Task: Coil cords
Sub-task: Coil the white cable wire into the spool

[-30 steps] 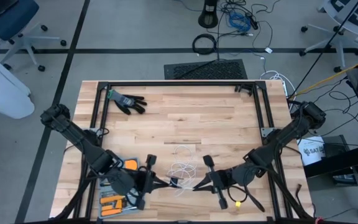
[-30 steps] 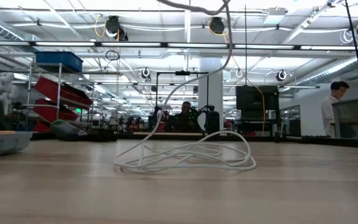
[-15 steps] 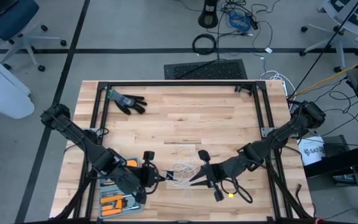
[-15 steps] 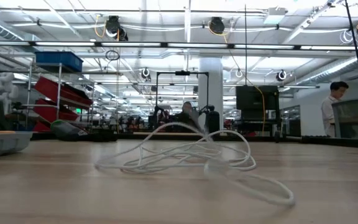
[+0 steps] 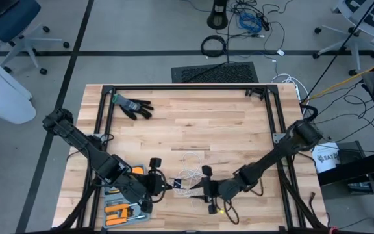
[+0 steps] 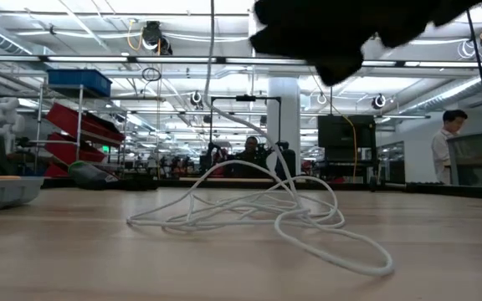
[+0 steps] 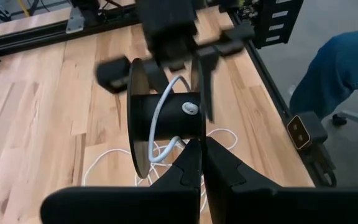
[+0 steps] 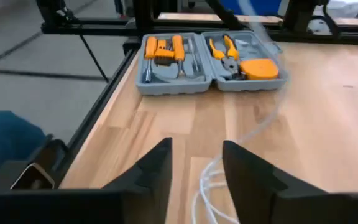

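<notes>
A thin, string-fine white cord (image 6: 258,213) lies in loose, tangled loops on the pale wood-plank table (image 5: 193,130), near its front edge. The left gripper (image 7: 199,163), fingers together, clamps a black plastic spool (image 7: 166,121), axle level, cord threaded across it. The right gripper (image 8: 196,163), fingers apart, hovers just beside the loops.

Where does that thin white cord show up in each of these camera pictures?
High view: thin white cord in loose loops between the two grippers, near the table's front edge.
Low view: cord sprawled mid-picture on the wood.
Left wrist view: cord running over a black spool, loops beneath.
Right wrist view: cord curving between the fingers.
Shared landmark: light wooden table.
</notes>
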